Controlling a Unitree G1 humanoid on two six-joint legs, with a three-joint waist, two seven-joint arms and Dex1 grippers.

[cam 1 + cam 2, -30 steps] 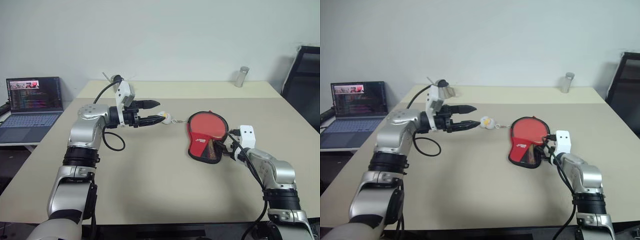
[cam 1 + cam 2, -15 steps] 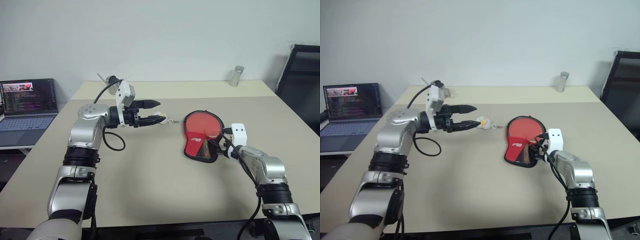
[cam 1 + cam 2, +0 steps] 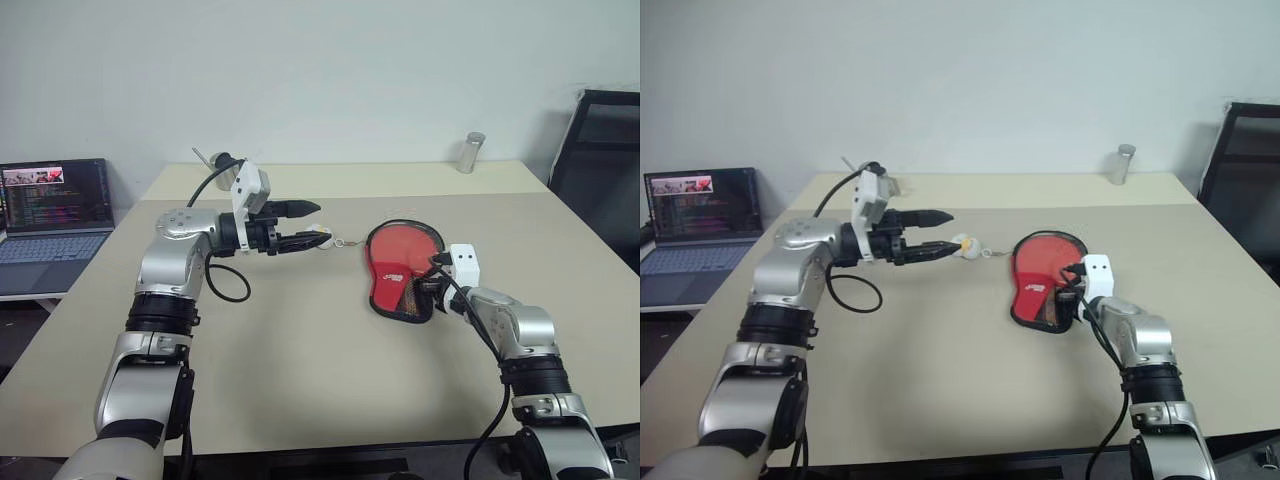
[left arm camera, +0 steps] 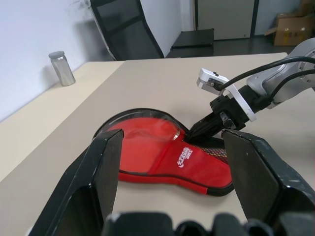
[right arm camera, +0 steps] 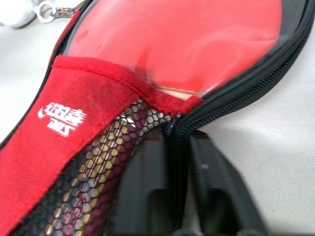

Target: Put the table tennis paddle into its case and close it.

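Note:
The case (image 3: pixel 393 286) lies on the beige table (image 3: pixel 300 350), red mesh-pocket side up, its zip open around the round end. Inside it the table tennis paddle (image 3: pixel 406 245) shows its red face; a sliver of wooden handle (image 5: pixel 172 91) peeks out under the pocket's hem. My right gripper (image 5: pixel 176 140) is shut on the case's black zip edge at its near right side. My left gripper (image 3: pixel 312 222) hovers open to the case's left, pointing at it. Its lower finger is high above the table, only overlapping in my view a small white charm (image 3: pixel 323 237) chained to the case.
A laptop (image 3: pixel 55 205) stands open on a side table at the left. A metal can (image 3: pixel 470 152) stands at the far edge of the table behind. A black chair (image 3: pixel 600 170) is at the right.
My right gripper has moved a little further in toward the case and shut on its zip edge. The left arm has kept still. The camera has shifted.

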